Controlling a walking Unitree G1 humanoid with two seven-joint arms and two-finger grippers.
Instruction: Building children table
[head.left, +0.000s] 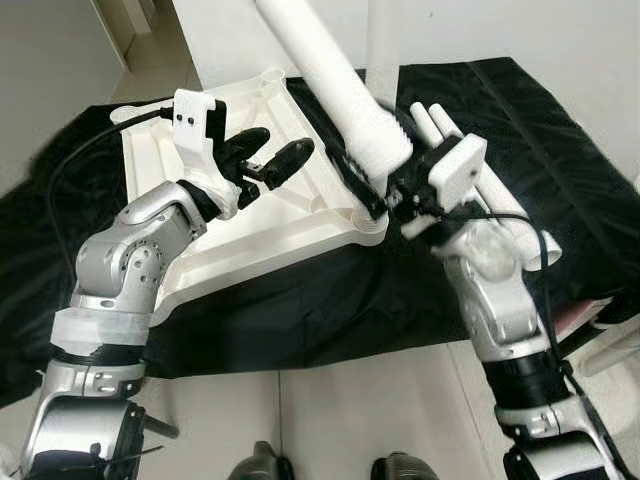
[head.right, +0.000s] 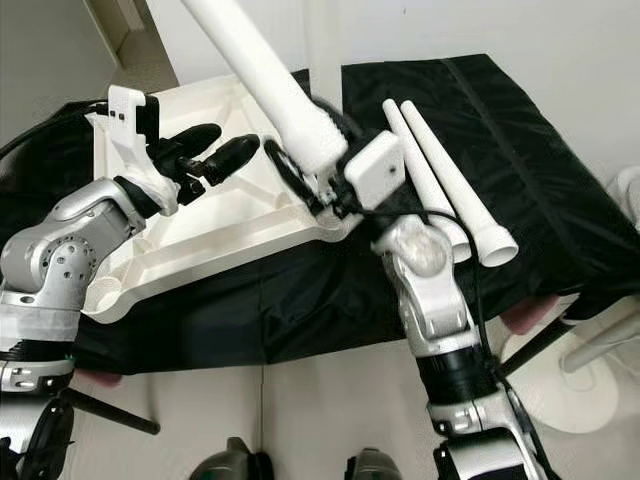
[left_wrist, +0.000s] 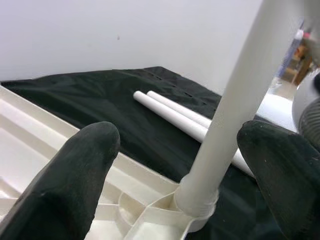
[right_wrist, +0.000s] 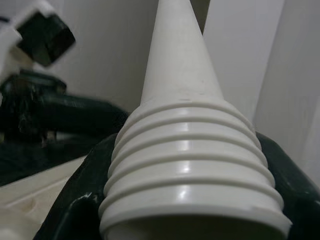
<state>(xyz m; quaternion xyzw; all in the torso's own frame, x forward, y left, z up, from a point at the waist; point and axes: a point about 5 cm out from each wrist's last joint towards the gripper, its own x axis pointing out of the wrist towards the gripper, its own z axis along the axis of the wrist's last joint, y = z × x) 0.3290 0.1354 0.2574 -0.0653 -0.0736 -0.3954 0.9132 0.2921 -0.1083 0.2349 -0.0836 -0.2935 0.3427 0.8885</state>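
The right gripper (head.left: 375, 195) has its black fingers clamped around the ribbed, threaded end of a white table leg (head.left: 330, 75). In the right wrist view that threaded collar (right_wrist: 192, 170) sits between the two dark pads. The leg stands tilted, rising toward 11 o'clock, its threaded end in the air well above the white tabletop (head.left: 260, 235), which lies upside down on a black cloth (head.left: 330, 310).

At 9 o'clock from the held leg, the left gripper (head.left: 270, 158) hovers over the tabletop's ribbed underside with its fingers (left_wrist: 70, 175) apart, holding nothing.

Two more white legs (head.right: 440, 180) lie side by side on the cloth, at 3 o'clock from the held leg. The recesses of the tabletop's underside hold nothing loose that I can make out.
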